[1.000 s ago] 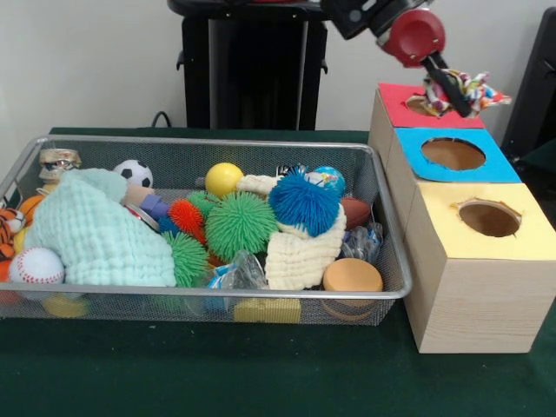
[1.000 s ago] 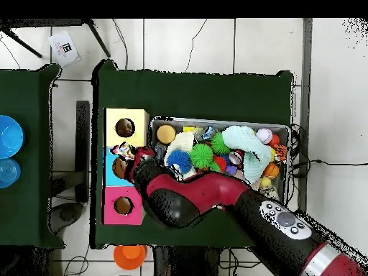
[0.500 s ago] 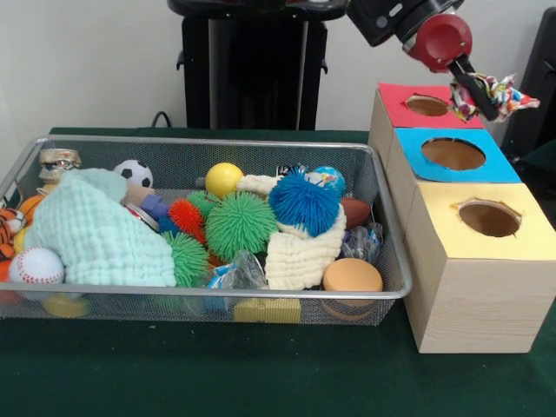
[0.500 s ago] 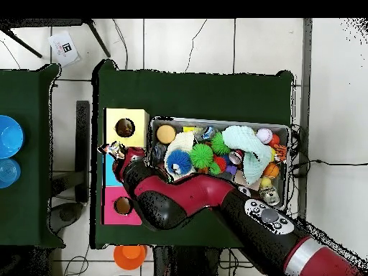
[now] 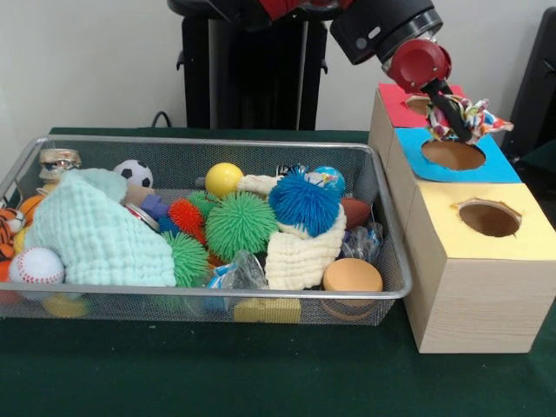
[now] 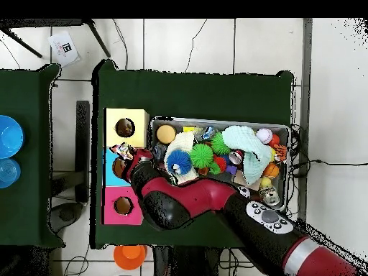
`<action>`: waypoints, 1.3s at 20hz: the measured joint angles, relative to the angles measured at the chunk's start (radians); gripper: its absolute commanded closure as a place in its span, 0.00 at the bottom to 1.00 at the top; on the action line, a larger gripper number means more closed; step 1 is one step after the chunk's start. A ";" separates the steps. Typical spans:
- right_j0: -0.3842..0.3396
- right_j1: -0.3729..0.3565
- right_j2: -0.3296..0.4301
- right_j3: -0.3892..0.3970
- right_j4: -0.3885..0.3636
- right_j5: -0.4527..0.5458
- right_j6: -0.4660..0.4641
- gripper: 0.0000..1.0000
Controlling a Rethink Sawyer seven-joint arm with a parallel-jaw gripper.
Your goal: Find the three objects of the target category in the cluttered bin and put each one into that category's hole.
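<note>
My gripper (image 5: 458,122) is shut on a multicoloured rope toy (image 5: 472,115), holding it just above the blue box's hole (image 5: 453,154). From overhead the rope toy (image 6: 122,151) sits at the blue hole's (image 6: 118,168) edge nearest the yellow box, with the arm (image 6: 180,198) reaching across. The red box hole (image 5: 417,105) lies behind and the yellow box hole (image 5: 489,218) in front. The wire bin (image 5: 393,261) holds spiky balls (image 5: 240,222), a blue spiky ball (image 5: 303,201), cloths (image 5: 97,233) and small sports balls.
The three wooden boxes (image 5: 473,300) stand in a row beside the bin's right end in the front view. An orange cup (image 6: 129,255) sits on the floor near the red box. Blue bowls (image 6: 8,136) rest on a side table.
The gripper with the rope toy swung out towards the boxes' outer side, then came back lower and nearer, over the blue hole.
</note>
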 measured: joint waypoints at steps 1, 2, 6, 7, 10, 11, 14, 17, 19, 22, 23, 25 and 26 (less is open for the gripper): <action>0.003 0.004 -0.006 -0.002 0.000 -0.004 0.000 1.00; 0.007 0.007 -0.011 -0.004 0.000 -0.008 0.000 1.00; 0.031 0.031 -0.030 -0.010 0.000 -0.035 0.000 1.00; 0.033 0.033 -0.031 -0.011 0.000 -0.037 0.000 1.00; 0.060 0.053 -0.049 -0.014 0.000 -0.056 0.000 1.00; 0.064 0.057 -0.052 -0.015 0.000 -0.060 0.000 1.00; 0.084 0.071 -0.067 -0.021 0.000 -0.075 0.000 1.00; 0.101 0.086 -0.076 -0.029 0.001 -0.086 0.000 1.00; 0.106 0.093 -0.077 -0.036 0.001 -0.091 0.000 1.00; 0.107 0.109 -0.077 -0.054 0.001 -0.104 0.000 1.00; 0.107 0.113 -0.077 -0.060 0.001 -0.107 0.000 1.00; 0.107 0.118 -0.077 -0.068 0.001 -0.112 0.000 1.00; 0.107 0.120 -0.077 -0.071 0.001 -0.114 0.000 1.00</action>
